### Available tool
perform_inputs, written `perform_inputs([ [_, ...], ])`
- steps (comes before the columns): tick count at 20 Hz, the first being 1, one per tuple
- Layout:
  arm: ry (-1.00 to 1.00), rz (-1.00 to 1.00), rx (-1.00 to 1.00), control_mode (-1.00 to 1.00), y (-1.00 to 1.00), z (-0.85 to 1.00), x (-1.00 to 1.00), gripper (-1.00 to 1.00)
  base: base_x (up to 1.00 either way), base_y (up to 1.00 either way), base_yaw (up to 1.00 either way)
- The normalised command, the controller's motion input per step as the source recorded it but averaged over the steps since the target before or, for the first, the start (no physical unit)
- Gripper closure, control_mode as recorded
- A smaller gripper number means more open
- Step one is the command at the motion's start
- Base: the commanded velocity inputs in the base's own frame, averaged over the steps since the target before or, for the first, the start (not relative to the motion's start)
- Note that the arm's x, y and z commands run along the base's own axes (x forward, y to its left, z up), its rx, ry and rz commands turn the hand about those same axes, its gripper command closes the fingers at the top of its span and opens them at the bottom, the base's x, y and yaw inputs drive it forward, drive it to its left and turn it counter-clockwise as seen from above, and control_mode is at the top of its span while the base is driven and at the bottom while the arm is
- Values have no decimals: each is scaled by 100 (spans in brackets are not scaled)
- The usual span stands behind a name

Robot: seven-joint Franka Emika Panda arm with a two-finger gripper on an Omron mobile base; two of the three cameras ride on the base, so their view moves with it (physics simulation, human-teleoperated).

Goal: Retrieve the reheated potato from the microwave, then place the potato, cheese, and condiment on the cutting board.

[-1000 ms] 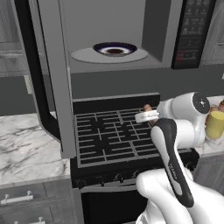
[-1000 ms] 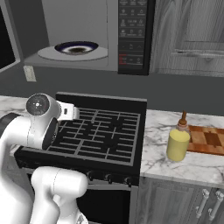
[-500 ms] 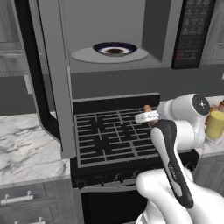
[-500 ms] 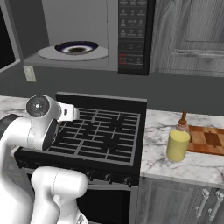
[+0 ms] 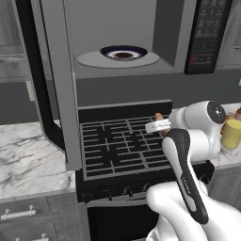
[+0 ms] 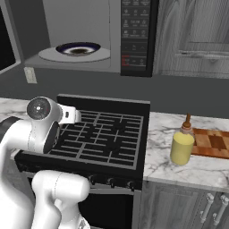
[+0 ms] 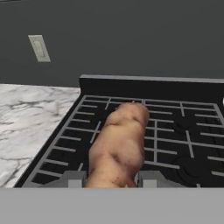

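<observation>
My gripper is shut on the potato, a brown-tan oval lump held between the two fingertips above the stove grates. From the left base view the potato pokes out past the hand over the stove's right rear. The microwave hangs above with its door swung open to the left. The pale-yellow cheese stands on the counter right of the stove, touching the left end of the checkered cutting board. The brown-topped condiment bottle is behind the cheese.
A dark-rimmed plate sits on the microwave's round turntable. The black stove has raised grates under the hand. Marble counter runs to both sides. The open door juts out over the stove's left edge.
</observation>
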Motion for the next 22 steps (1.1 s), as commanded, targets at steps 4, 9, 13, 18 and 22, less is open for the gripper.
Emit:
perform_inputs([
  [4,0,0,0,100,0,0,0,100,0,0,0],
  [9,0,0,0,100,0,0,0,100,0,0,0],
  [13,0,0,0,100,0,0,0,100,0,0,0],
  [18,0,0,0,100,0,0,0,100,-11,0,0],
  [22,0,0,0,100,0,0,0,100,-51,-1,0],
])
